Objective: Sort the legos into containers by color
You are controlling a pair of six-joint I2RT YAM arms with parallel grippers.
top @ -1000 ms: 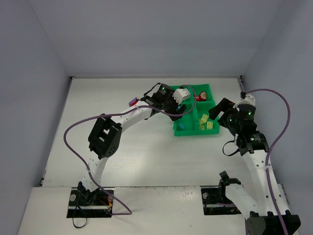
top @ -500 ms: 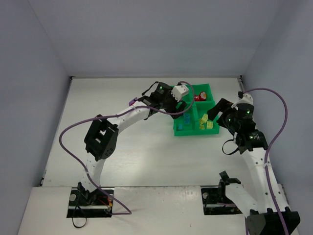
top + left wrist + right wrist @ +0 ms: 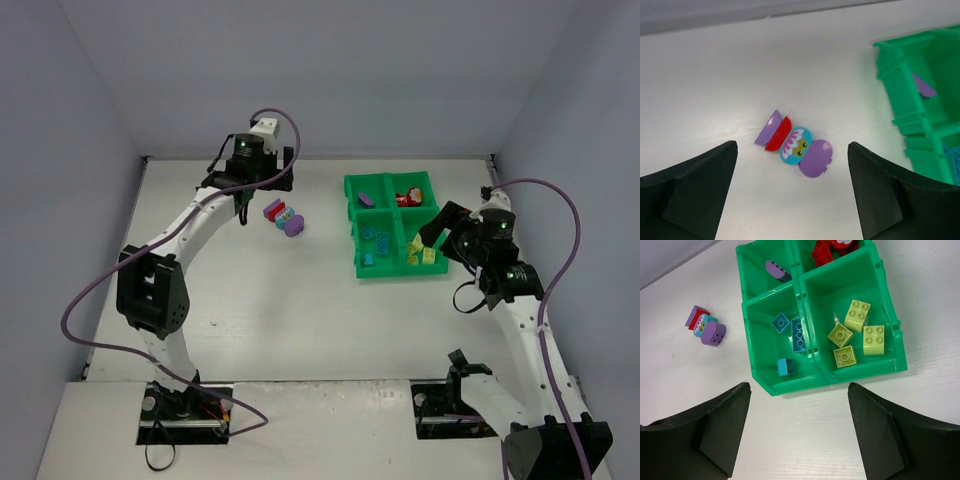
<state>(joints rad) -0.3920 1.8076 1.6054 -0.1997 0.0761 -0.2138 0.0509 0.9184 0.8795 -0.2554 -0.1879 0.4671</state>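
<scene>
Left tool (image 3: 792,196) swung off tray (image 3: 357,272), hovering over loose legos (image 3: 795,145)

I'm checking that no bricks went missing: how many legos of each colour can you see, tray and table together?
purple legos: 3
red legos: about 3; the ones in the tray are cut off by the picture edge
blue/teal legos: 4
yellow-green legos: 4
Total: about 14

Right wrist view's top edge crops the red legos (image 3: 821,254).
</scene>
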